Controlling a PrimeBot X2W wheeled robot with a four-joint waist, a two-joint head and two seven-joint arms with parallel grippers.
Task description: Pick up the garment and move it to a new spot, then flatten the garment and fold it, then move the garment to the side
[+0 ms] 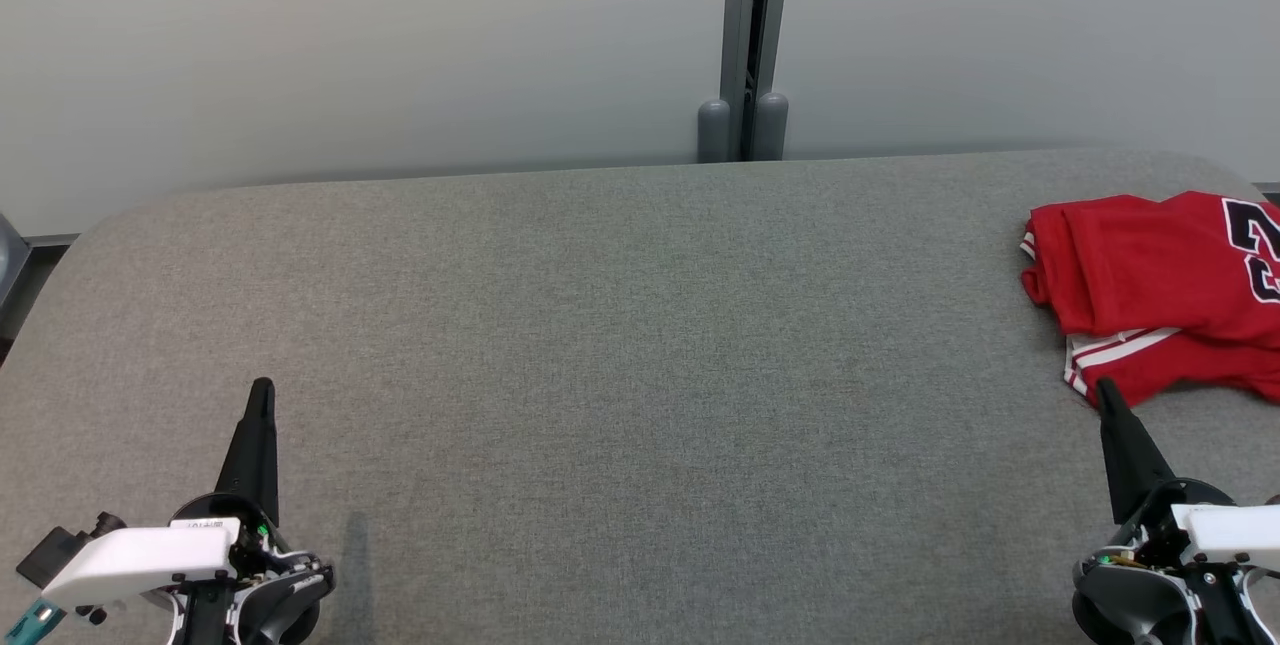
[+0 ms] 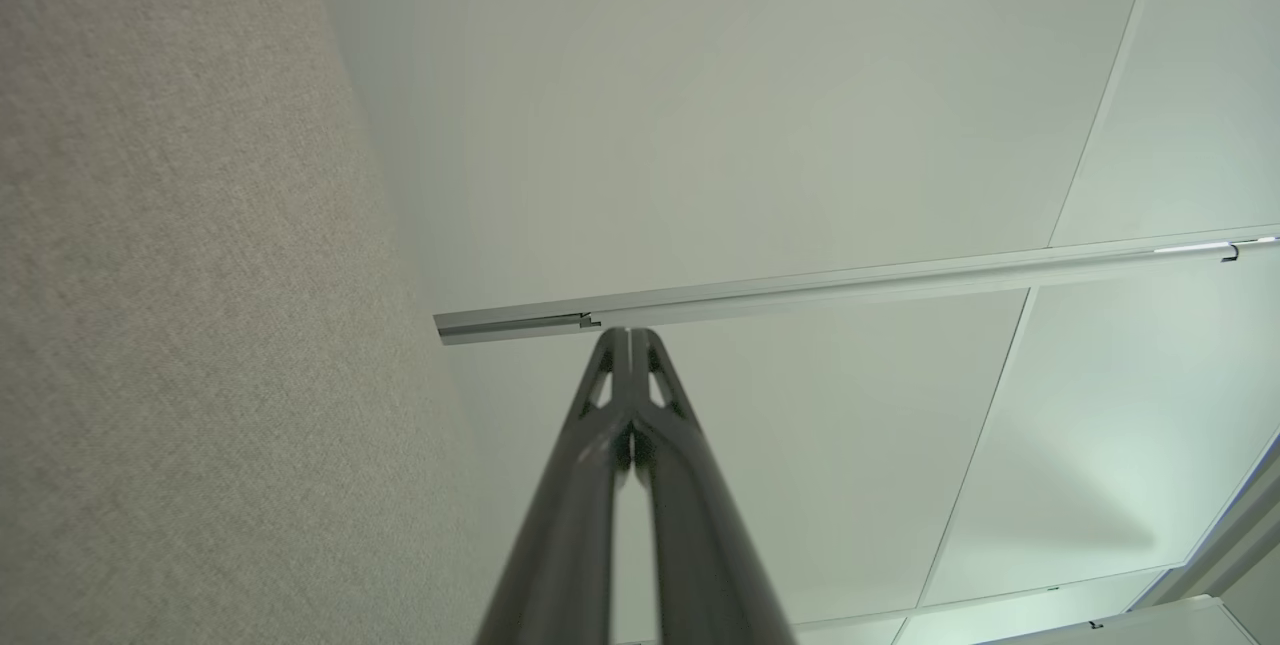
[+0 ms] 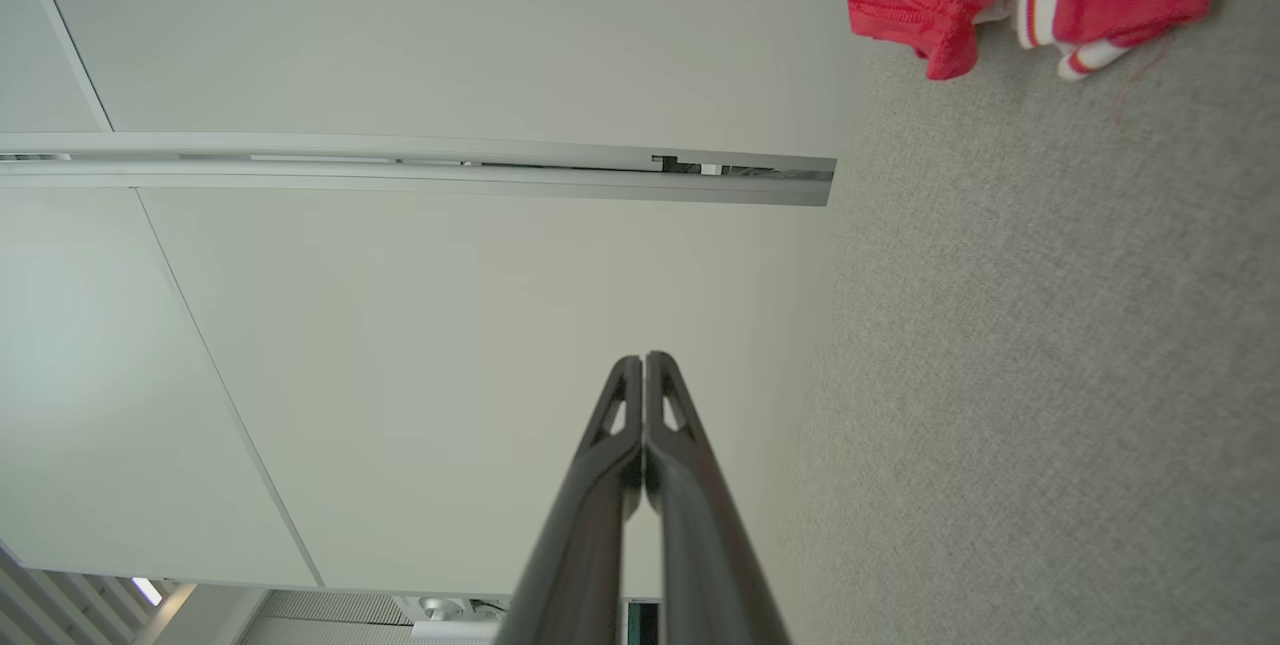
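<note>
The red garment (image 1: 1150, 275) is laid at the far right of the table (image 1: 600, 325), its length running left to right. It is found just beyond the right gripper (image 1: 1105, 390), whose fingers are pressed together, empty. The left gripper (image 1: 262, 387), likewise closed, is kept well apart.

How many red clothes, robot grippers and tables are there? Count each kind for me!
Red garment: 1
Grippers: 2, the left gripper and the right gripper
Grey table: 1
Total: 4
</note>
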